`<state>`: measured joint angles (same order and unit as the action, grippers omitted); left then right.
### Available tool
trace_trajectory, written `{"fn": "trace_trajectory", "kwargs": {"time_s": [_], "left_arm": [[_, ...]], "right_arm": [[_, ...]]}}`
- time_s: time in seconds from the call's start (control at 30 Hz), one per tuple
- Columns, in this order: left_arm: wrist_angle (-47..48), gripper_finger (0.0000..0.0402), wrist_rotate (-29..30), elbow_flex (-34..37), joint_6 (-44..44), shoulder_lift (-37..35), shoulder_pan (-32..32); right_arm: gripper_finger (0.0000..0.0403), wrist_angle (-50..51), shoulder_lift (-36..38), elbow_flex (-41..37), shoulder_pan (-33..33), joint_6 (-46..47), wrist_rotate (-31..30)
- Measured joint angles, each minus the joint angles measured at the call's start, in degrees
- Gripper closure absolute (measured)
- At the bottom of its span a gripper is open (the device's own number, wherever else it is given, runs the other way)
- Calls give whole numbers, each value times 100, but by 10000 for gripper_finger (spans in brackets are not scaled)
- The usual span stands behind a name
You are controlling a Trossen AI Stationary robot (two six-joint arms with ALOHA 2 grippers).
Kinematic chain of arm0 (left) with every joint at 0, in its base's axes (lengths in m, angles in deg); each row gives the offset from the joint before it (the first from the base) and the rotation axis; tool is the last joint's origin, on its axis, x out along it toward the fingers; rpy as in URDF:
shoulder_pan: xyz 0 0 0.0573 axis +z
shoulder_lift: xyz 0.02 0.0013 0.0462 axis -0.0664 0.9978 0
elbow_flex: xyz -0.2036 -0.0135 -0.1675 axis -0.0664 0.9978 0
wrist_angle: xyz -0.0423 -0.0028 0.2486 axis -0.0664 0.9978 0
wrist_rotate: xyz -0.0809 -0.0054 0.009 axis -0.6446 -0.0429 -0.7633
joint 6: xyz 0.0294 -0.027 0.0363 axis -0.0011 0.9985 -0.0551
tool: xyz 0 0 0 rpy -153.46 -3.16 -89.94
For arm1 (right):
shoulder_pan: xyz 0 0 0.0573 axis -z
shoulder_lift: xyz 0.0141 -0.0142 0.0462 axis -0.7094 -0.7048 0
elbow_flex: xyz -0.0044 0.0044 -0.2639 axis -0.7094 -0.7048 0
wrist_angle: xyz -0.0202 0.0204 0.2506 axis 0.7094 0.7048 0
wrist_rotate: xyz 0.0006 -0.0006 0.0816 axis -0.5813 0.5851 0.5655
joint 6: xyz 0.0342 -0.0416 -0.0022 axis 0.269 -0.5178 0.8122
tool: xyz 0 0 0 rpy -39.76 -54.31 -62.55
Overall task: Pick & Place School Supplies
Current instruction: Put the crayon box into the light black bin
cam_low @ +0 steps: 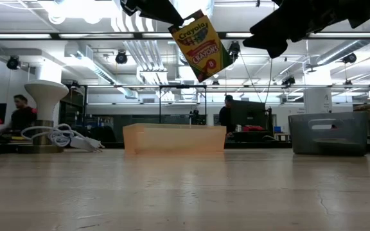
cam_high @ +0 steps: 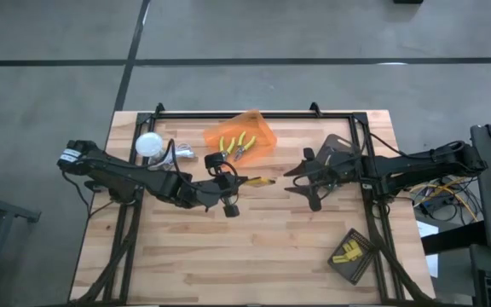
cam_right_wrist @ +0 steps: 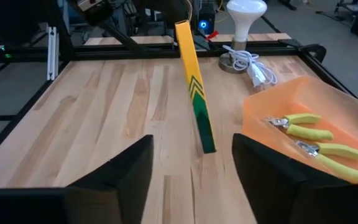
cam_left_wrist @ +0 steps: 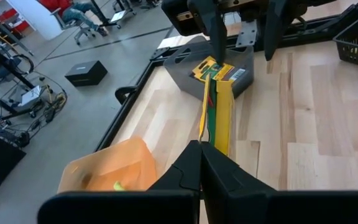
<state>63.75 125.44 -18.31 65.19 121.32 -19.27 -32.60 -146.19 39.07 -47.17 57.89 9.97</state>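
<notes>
Left gripper (cam_high: 247,182) is clamped on one end of a crayon box (cam_low: 202,43), holding it up mid-table beside the orange bin (cam_high: 254,132), looks like a handoff since the right gripper (cam_high: 295,181) sits spread wide just off its far end

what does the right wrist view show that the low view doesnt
Only the right wrist view shows the two yellow-handled pliers lying inside the orange bin, and the right gripper open, its fingers apart on either side of the box without touching it.

Only the low view shows the printed face of the crayon box, a grey bin at the far right, and people in the room behind.

Both show the crayon box hanging tilted above the wooden table from the left gripper, which is shut on it, plus the white lamp with its cable.
</notes>
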Motion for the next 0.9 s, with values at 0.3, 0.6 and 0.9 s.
{"fn": "trace_trajectory", "kwargs": {"time_s": [0.3,0.6,0.9], "left_arm": [[1,401,-31,0,1,0,0],[-1,401,-44,0,0,0,1],[-81,401,-347,0,0,0,2]], "right_arm": [[116,-9,-7,0,-2,44,2],[78,-16,-7,0,-2,66,0],[80,-364,-7,1,-2,53,2]]}}
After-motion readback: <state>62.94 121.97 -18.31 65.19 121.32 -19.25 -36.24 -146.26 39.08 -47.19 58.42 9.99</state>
